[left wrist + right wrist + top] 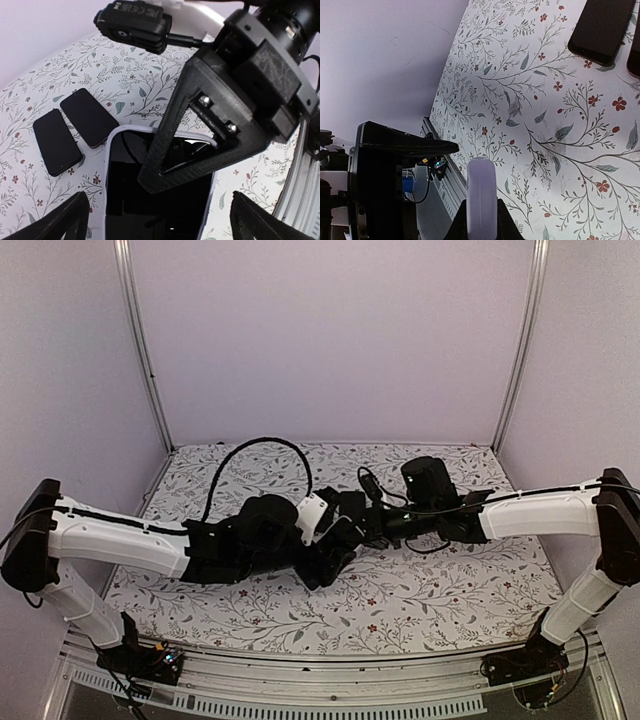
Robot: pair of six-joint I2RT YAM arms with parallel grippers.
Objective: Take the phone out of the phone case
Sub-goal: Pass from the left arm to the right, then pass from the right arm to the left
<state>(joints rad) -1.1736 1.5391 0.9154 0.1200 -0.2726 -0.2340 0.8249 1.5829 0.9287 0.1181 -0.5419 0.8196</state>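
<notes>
Lavender phone case (481,192), clenched at its rim by my right pincer (481,222), lies lengthwise inside my released left pincer (160,217).

The phone case (107,170), a thin translucent shell of pale grey-lavender with rounded corners, is found near the middle of the table (50,75). The glossy black phone (150,210) is seated inside it, framed by the pale rim. One edge is pinched between the jaws of the right gripper (481,222), where it is seen end-on as a rounded lavender strip.
</notes>
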